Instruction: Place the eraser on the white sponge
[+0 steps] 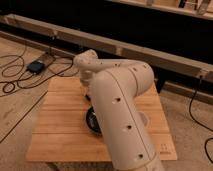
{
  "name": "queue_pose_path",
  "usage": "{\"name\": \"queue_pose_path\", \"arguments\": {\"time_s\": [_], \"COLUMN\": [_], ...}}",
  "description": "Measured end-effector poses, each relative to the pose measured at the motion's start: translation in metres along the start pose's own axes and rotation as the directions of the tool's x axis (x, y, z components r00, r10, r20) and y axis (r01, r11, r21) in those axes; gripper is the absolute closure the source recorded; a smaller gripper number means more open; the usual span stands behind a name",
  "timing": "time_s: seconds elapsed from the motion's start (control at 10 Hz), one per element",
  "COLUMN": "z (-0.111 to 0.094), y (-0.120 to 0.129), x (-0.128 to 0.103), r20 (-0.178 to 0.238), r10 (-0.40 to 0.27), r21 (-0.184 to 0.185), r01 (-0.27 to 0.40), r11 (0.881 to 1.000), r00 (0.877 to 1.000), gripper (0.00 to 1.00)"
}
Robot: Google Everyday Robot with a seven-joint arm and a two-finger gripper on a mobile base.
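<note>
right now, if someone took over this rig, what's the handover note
Gripper: not visible; the arm folds over the wooden table and its far end drops behind the elbow, toward the table's back middle.
Eraser and white sponge: neither can be seen, likely hidden by the arm.
Visible: part of a black bowl beside the arm.
Done: nothing can be confirmed.
Left: find both items, then set the eraser on the sponge.

The table (pixel 60 117) filling the lower half of the frame is pale, matt planked wood, the arm (pixel 120 105) across its middle is smooth cream plastic with a soft sheen, its gripper hidden behind it, and the black bowl (pixel 92 120) at centre looks glossy.
</note>
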Motion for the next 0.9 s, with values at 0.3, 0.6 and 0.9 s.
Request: {"name": "queue_pose_path", "arguments": {"time_s": [0.3, 0.6, 0.9], "z": [-0.009, -0.025, -0.028], "y": [-0.008, -0.009, -0.009], "x": [0.001, 0.003, 0.004], "r20": [0.002, 0.018, 0.025], "r10": [-0.002, -0.008, -0.01], "r21": [0.026, 0.043, 0.045], "r01": [0.002, 0.007, 0.009], "r11": [1.0, 0.999, 0.999], "r00": [1.0, 1.0, 1.0], "gripper": [0.2, 0.2, 0.2]}}
